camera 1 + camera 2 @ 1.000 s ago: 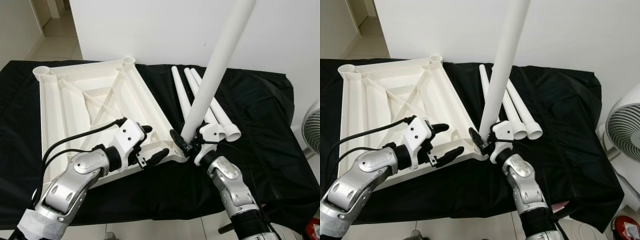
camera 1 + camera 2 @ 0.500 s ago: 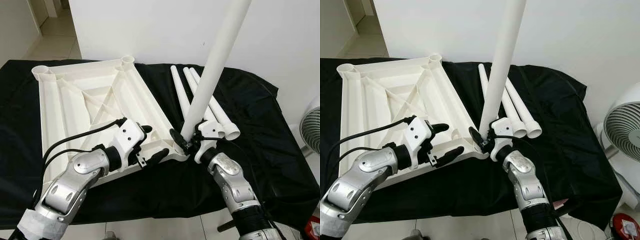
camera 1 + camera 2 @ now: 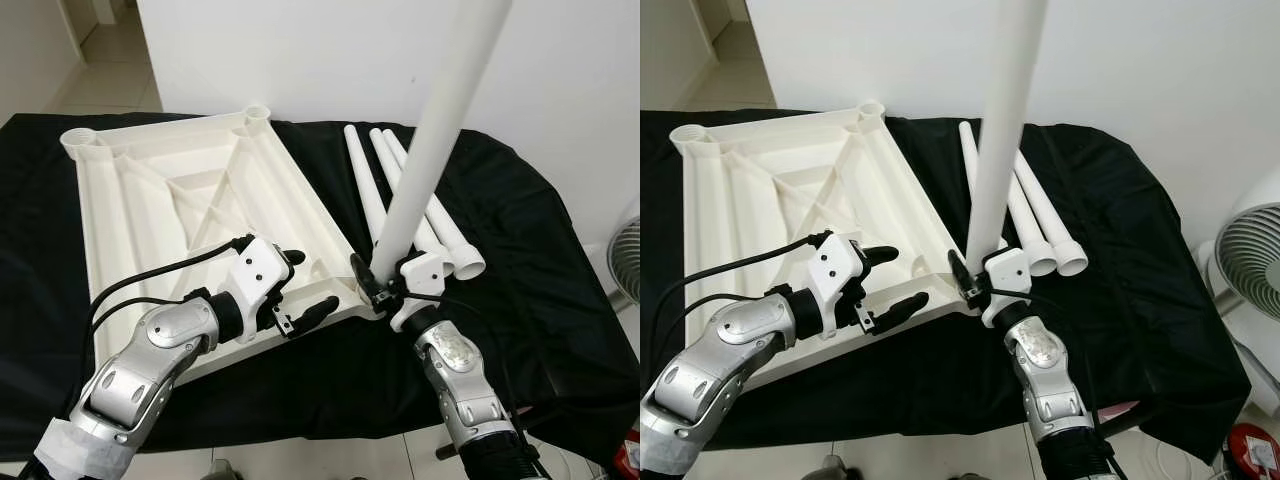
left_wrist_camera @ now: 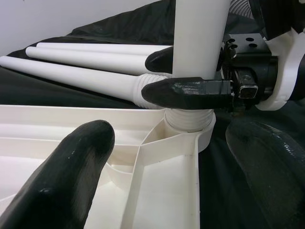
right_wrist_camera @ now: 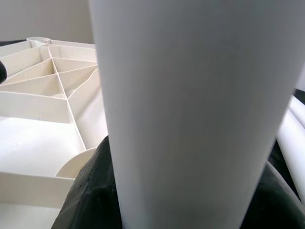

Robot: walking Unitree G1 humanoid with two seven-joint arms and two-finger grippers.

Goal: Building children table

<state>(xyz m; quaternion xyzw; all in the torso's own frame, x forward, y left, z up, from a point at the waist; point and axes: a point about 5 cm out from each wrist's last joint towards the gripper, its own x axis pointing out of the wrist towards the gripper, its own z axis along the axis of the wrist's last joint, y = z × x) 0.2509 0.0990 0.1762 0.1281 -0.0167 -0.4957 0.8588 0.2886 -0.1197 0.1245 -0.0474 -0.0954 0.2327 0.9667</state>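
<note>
White plastic tabletop (image 3: 190, 215) lies upside down on a black cloth (image 3: 520, 250), its ribbed underside facing up. Round sockets sit at its corners; two of them show at the far edge, toward the white wall (image 3: 300, 60).

At the tabletop's near corner on the robot's right, a long white leg (image 3: 435, 140) stands nearly upright, leaning slightly away from the tabletop. The left wrist view shows its ribbed lower end seated in the corner socket (image 4: 189, 125). The right gripper (image 3: 385, 290) pinches this leg just above the socket, one black finger (image 4: 190, 93) pressed across the front of the tube and another behind it. In the right wrist view the leg is a broad white column very close to the camera, with the tabletop's ribs beyond it.

The left gripper (image 3: 300, 290) rests at the tabletop's near edge, just beside that same corner. Its two black fingers are spread apart, one over the tabletop's rim and one just off the edge, above the cloth. I cannot tell whether either finger touches the plastic.

Three spare legs (image 3: 400, 195) lie side by side on the cloth behind the standing leg, between it and the wall, their wider ribbed ends pointing toward the robot.

A white fan (image 3: 1250, 270) stands beyond the cloth's right edge.
</note>
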